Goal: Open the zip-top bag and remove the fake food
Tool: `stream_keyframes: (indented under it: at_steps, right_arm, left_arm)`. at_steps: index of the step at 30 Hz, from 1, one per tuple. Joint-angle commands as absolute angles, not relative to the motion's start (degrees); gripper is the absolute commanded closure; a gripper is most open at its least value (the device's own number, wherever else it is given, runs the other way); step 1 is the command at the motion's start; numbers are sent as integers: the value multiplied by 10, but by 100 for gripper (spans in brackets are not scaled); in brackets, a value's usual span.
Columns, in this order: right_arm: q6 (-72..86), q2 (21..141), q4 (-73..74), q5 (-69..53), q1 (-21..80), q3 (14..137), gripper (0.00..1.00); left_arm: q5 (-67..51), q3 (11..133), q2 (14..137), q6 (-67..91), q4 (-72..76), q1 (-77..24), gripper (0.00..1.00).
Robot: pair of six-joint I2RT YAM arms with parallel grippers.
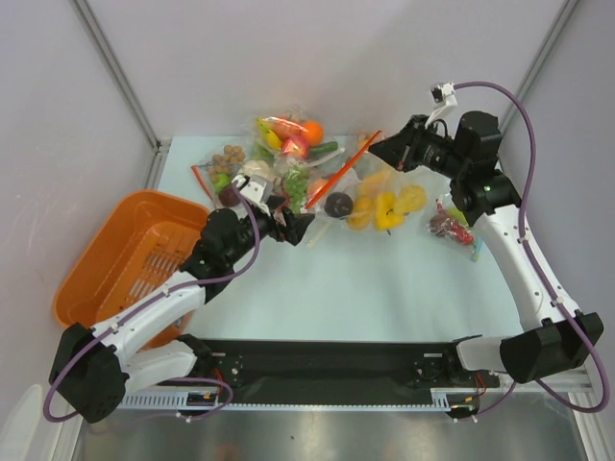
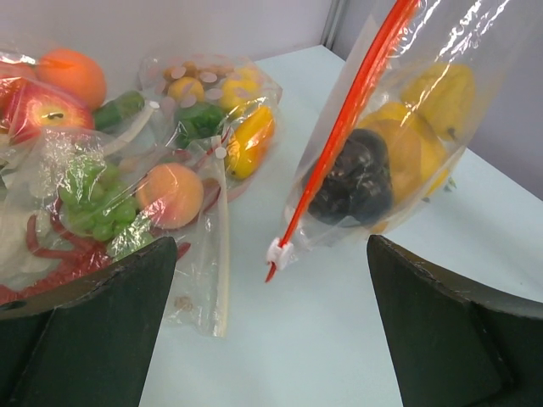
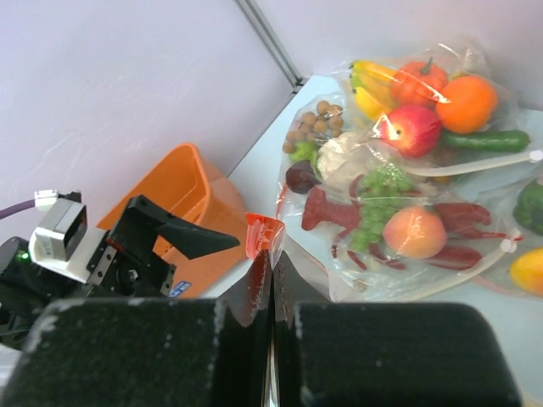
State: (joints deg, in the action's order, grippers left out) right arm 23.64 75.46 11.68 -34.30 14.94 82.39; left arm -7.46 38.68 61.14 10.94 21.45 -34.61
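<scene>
The zip-top bag [image 1: 373, 192] is a clear pouch with an orange-red zip strip [image 1: 343, 171] that slants from upper right down to lower left. My right gripper [image 1: 377, 146] is shut on the strip's upper end [image 3: 265, 232] and holds that corner up. The fake food inside is a dark purple ball [image 1: 338, 204] and yellow pieces [image 1: 387, 209]. In the left wrist view the bag [image 2: 399, 127] hangs tilted, with its white slider [image 2: 280, 252] at the strip's low end. My left gripper [image 1: 306, 226] is open and empty [image 2: 271, 331], just short of the slider.
Several other clear bags of toy fruit and vegetables [image 1: 283, 154] lie at the back centre, close to the left of the slider [image 2: 127, 186]. A small bag with red contents [image 1: 450, 229] lies at the right. An orange basket [image 1: 125, 254] stands at the left.
</scene>
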Motion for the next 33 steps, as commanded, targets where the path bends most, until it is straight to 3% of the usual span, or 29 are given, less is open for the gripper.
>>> stream_keyframes:
  at_steps: [1, 11, 15, 16, 21, 22, 24, 27, 30, 31, 33]
  right_arm:
    - [257, 731, 104, -374, 153, 827, 100]
    - [281, 726, 98, -394, 153, 818, 100]
    - [271, 719, 112, -385, 152, 810, 100]
    - [268, 716, 115, -384, 151, 806, 100]
    - [251, 699, 120, -381, 148, 747, 100]
    - [249, 691, 123, -378, 146, 736, 100]
    - [234, 679, 127, -367, 145, 698, 99]
    - [213, 654, 126, -351, 142, 649, 90]
    - [189, 638, 138, -337, 134, 625, 65]
    - [166, 634, 143, -334, 129, 623, 51]
    - [145, 622, 151, -324, 112, 621, 41]
  left_arm:
    - [-67, 381, 607, 105, 268, -348, 0]
    - [-93, 376, 648, 102, 300, -374, 3]
    - [-102, 372, 646, 107, 301, -374, 37]
    - [-109, 371, 645, 106, 301, -374, 52]
    - [-180, 384, 653, 95, 285, -374, 86]
    - [-188, 388, 653, 87, 266, -375, 97]
    - [-204, 400, 643, 75, 244, -375, 100]
    - [-208, 416, 624, 53, 195, -379, 100]
    - [-221, 447, 614, 37, 136, -389, 100]
    - [-223, 459, 613, 25, 94, -393, 100]
    - [-225, 501, 616, 8, 44, -404, 100]
